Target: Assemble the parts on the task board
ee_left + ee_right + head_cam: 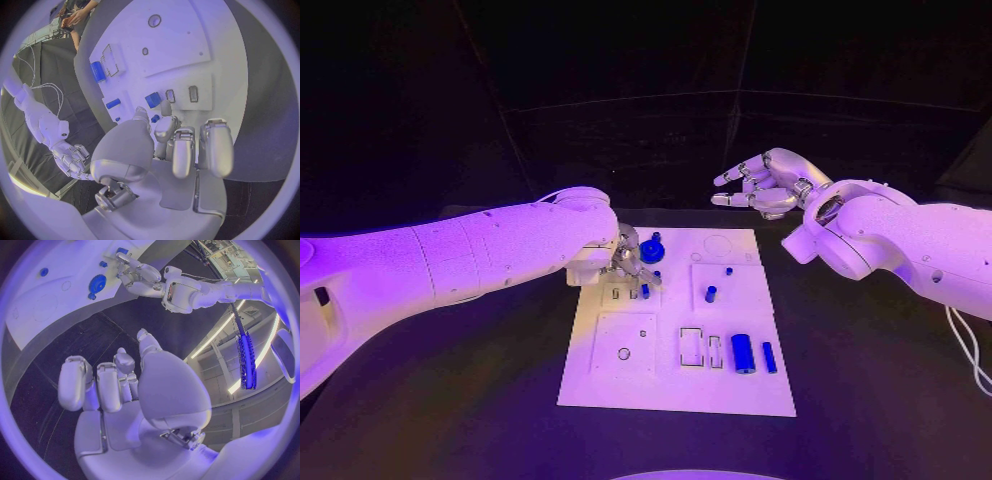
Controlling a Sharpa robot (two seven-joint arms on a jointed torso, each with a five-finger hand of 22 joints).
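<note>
The white task board lies mid-table. My left hand hovers low over its far left part, fingers pointing down beside a round blue part. In the left wrist view a dark blue bit shows between the fingertips; whether it is pinched is unclear. The right wrist view shows the round blue part flat on the board, close to my left hand. Small blue pegs stand mid-board. Two blue cylinders lie near the right edge. My right hand is raised beyond the far edge, holding nothing.
Empty slots and round holes mark the near half of the board. Black table surrounds the board. My right forearm hangs over the table right of the board.
</note>
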